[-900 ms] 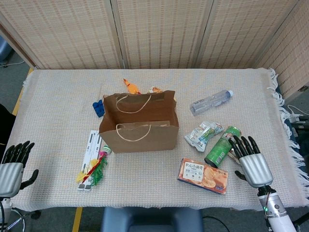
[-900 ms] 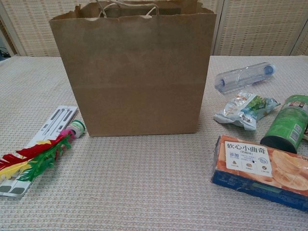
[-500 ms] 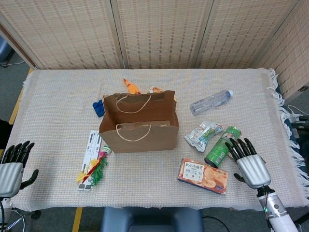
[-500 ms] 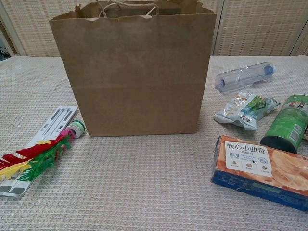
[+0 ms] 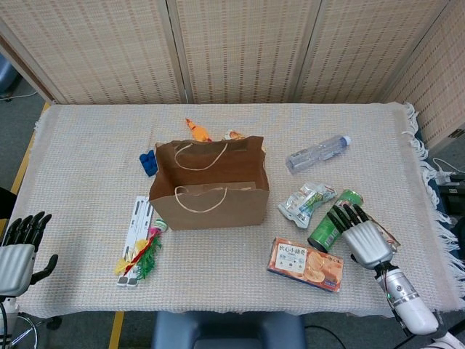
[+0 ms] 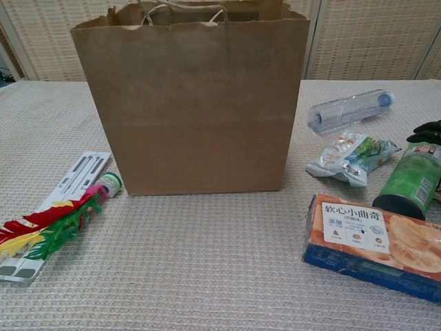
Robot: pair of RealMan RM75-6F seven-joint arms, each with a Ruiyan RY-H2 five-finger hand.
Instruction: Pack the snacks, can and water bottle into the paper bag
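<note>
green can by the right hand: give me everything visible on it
The green cylindrical can lies tilted on the woven tablecloth, dark base toward the camera, top pointing away and right. Its printed label shows in the chest view, too small to read. The right hand hovers open above its right side with dark fingertips over it. The orange-and-blue biscuit box sits just in front, the crinkled snack packet to its left.

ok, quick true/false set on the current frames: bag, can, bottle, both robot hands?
1. The paper bag stands upright and open. True.
2. The green can is inside the bag. False: it lies on the table, right of the bag.
3. The right robot hand is at the can, fingers over it. True.
4. The water bottle stands upright. False: it lies on its side.
5. The left robot hand holds the cookie box. False: it is empty, at the table's left edge.
</note>
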